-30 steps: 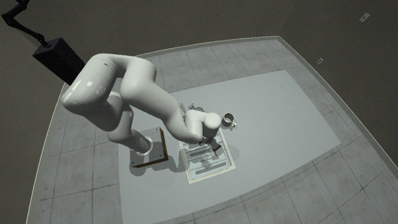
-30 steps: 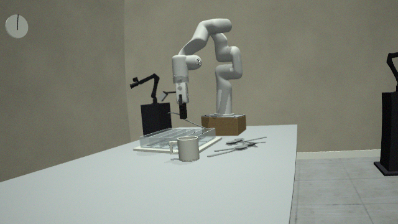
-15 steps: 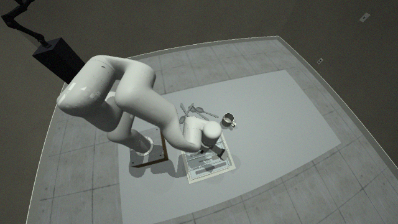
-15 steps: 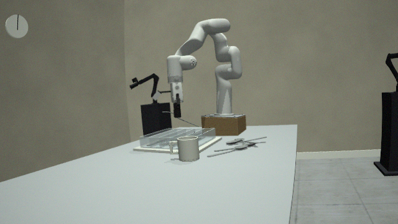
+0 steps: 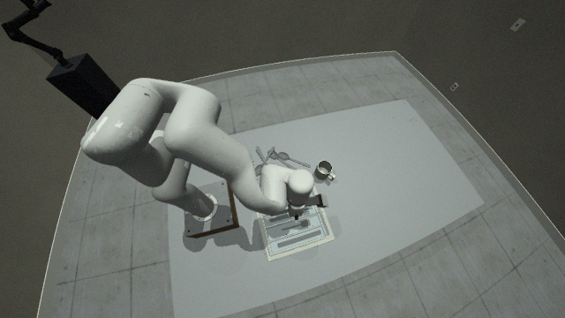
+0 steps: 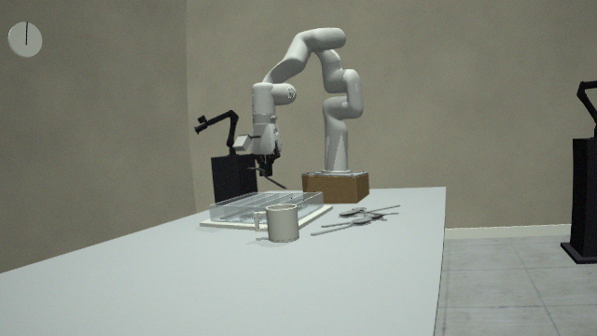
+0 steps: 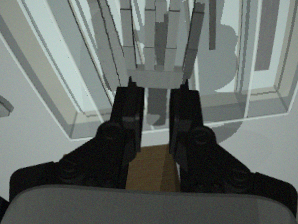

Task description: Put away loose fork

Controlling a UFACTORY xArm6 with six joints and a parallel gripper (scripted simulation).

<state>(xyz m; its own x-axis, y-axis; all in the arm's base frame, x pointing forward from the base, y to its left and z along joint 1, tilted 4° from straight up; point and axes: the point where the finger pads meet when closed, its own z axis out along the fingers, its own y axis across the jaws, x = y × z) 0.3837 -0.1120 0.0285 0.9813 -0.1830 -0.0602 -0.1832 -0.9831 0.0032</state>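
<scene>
My gripper (image 7: 157, 85) is shut on the loose fork (image 7: 160, 30). Its tines point up towards the wrist camera. I hold it in the air above the clear cutlery tray (image 6: 266, 206), over about the tray's middle. In the side view the fork (image 6: 272, 179) hangs tilted under the gripper (image 6: 266, 169), well above the tray's rim. From above, the gripper (image 5: 297, 215) is over the tray (image 5: 297, 231), and the arm hides part of the tray. Grey cutlery lies in the tray's long slots below the fork; I cannot tell which slot holds forks.
A cream mug (image 6: 282, 222) stands just in front of the tray. Several loose spoons (image 6: 361, 216) lie on the counter to the tray's right. The robot's brown base block (image 6: 335, 186) stands behind the tray.
</scene>
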